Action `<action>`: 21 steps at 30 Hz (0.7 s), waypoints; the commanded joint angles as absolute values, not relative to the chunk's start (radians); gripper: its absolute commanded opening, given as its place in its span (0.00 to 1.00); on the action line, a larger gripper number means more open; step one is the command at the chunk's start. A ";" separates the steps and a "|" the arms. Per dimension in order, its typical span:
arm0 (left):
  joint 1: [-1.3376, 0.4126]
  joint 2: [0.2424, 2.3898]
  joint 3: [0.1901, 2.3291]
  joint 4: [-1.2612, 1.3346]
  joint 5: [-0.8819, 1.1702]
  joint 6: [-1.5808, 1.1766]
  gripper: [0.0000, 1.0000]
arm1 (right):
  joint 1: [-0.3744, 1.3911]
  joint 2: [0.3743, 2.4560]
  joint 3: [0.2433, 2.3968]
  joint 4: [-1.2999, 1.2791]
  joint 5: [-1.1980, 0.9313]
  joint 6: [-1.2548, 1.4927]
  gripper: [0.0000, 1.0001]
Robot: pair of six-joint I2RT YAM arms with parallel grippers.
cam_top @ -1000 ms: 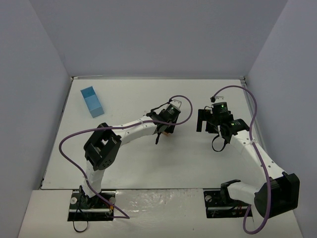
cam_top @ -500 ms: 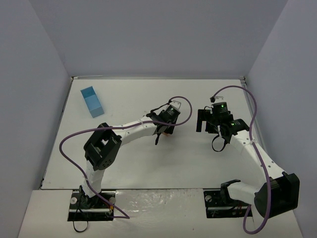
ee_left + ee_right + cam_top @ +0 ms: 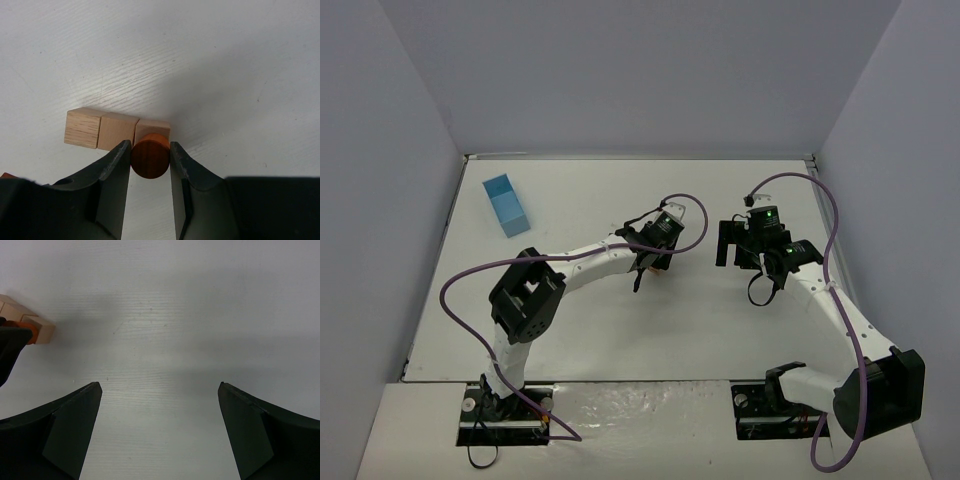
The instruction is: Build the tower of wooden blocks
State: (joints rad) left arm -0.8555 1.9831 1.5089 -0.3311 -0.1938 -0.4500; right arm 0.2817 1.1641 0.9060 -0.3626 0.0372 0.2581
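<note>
The step in hand looks like a placement. The left pincer (image 3: 150, 145) is clenched on a reddish-brown round block (image 3: 150, 159), both fingers pressed flat against its sides. It holds the block right at the right-hand end of a row of tan blocks (image 3: 118, 131). There are three of them, set side by side and touching on the white surface (image 3: 620, 330) near its middle. From the wrist view the round block overlaps the end tan block (image 3: 150, 125). Whether it rests on top of that block or hangs just above it, I cannot tell.

So the tower is barely begun, I'd say — a base course is laid and the first piece of a second level is at the point of delivery.

The next move calls for care. The round block should be settled squarely on the tan one, then the fingers let go gently and lifted straight up. Any sideways drag would probably nudge the loose row apart, and a cylinder may roll if it is set on its curved side.

The right pincer (image 3: 158, 385) is released — jaws spread wide with nothing between them. It hangs over bare surface just to the right of the blocks. The light-blue box (image 3: 505, 205) sits well apart at the far left.
</note>
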 commanded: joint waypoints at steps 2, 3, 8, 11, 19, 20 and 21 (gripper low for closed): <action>-0.848 1.956 1.525 -0.269 -0.231 -0.448 0.01 | 0.276 1.152 0.899 -0.324 0.037 0.259 1.00; -0.848 1.955 1.524 -0.266 -0.232 -0.447 0.01 | 0.277 1.151 0.899 -0.323 0.037 0.259 1.00; -0.848 1.958 1.525 -0.258 -0.233 -0.444 0.01 | 0.276 1.149 0.896 -0.322 0.036 0.258 1.00; -0.848 1.960 1.523 -0.258 -0.232 -0.446 0.01 | 0.278 1.149 0.896 -0.321 0.037 0.259 1.00; -0.849 1.964 1.514 -0.257 -0.236 -0.449 0.01 | 0.278 1.149 0.895 -0.319 0.037 0.259 1.00; -0.850 1.965 1.514 -0.256 -0.236 -0.449 0.01 | 0.278 1.149 0.894 -0.319 0.037 0.259 1.00; -0.849 1.968 1.515 -0.255 -0.235 -0.449 0.01 | 0.278 1.148 0.894 -0.319 0.036 0.258 1.00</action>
